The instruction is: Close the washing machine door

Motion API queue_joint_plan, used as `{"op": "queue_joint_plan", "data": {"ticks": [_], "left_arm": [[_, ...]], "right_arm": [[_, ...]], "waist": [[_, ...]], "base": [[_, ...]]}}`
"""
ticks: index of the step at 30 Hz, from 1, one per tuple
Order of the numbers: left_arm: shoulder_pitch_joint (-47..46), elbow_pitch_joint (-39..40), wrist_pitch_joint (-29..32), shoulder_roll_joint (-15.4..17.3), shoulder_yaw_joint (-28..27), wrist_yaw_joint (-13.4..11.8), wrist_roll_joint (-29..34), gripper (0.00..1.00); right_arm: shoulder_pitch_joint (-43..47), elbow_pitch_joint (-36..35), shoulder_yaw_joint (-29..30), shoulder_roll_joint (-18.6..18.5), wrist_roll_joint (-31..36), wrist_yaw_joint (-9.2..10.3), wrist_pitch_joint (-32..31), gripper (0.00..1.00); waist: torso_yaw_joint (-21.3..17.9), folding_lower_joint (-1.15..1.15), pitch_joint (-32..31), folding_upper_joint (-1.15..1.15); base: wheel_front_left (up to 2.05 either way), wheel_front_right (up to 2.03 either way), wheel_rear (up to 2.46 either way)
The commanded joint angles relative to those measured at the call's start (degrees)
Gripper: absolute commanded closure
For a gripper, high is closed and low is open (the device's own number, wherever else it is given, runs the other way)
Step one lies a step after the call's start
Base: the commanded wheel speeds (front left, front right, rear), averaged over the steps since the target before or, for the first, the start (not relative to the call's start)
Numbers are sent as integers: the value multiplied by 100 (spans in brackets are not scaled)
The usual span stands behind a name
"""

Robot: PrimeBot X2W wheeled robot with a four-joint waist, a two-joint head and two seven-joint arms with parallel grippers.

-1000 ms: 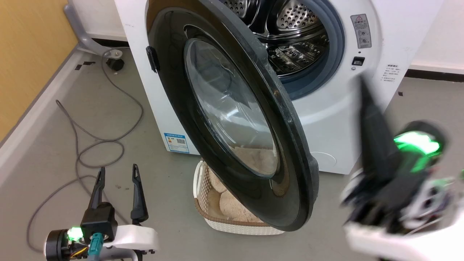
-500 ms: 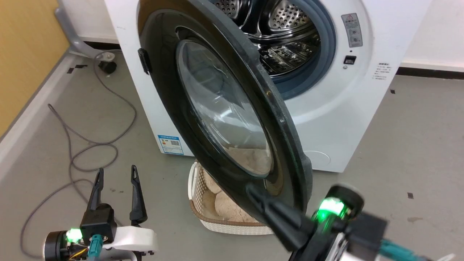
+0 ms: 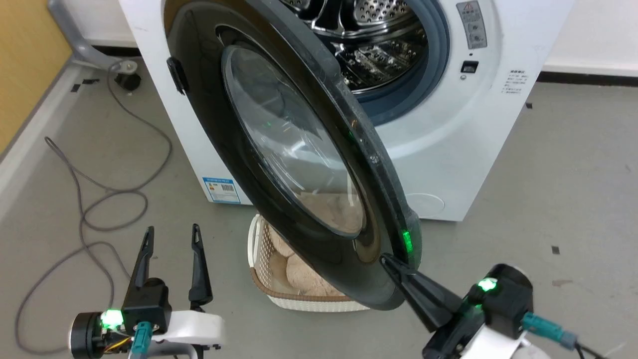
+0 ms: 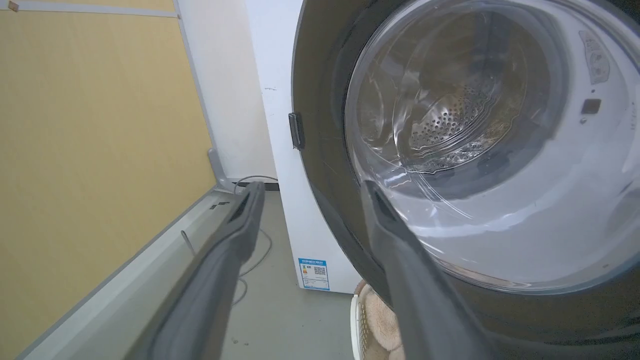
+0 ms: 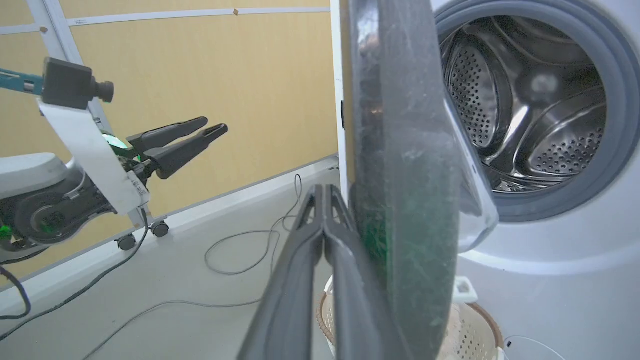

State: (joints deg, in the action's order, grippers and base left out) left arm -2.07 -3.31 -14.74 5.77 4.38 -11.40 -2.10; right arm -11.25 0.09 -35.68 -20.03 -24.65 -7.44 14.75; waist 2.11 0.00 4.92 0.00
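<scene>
The washing machine is a white box with a steel drum behind a grey gasket. Its glossy black door stands wide open, swung out toward me, with the clear bowl window in its centre. My right gripper is shut with nothing in it, and its tip rests against the door's lower outer rim. In the right wrist view the shut right gripper lies just left of the door's edge. My left gripper hangs open over the floor, apart from the door. In the left wrist view the left gripper faces the door.
A white woven basket with a beige plush toy sits on the floor under the open door. A grey cable loops over the floor at the left. A yellow wall stands at the left.
My right gripper swung down from high at the right to the door's lower rim. The head camera shifted, sliding the scene left. The left gripper stayed open.
</scene>
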Motion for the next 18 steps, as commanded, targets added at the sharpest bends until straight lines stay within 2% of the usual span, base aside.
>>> {"op": "queue_joint_plan", "data": {"ticks": [1, 9, 11, 18], "left_arm": [[-87, 30, -26, -29, 20, 30, 45, 0], [-388, 115, -26, -97, 168, 60, 96, 0], [-535, 142, -26, -125, 248, 72, 109, 0], [-900, 163, -26, -176, 389, 72, 121, 0]], "right_arm": [[32, 72, 137, 37, 38, -5, 25, 100], [-344, 572, 1092, 199, 7, -5, 25, 100], [-673, 811, 1445, 259, 89, -5, 25, 100], [-1606, 1382, 1997, 252, 318, -5, 25, 100]], "waist": [[-10, 0, 78, 0], [-17, 0, 554, 0], [16, 0, 784, 0], [155, 0, 1263, 0]], "base": [[0, 0, 0], [0, 0, 0], [0, 0, 0], [0, 0, 0]]}}
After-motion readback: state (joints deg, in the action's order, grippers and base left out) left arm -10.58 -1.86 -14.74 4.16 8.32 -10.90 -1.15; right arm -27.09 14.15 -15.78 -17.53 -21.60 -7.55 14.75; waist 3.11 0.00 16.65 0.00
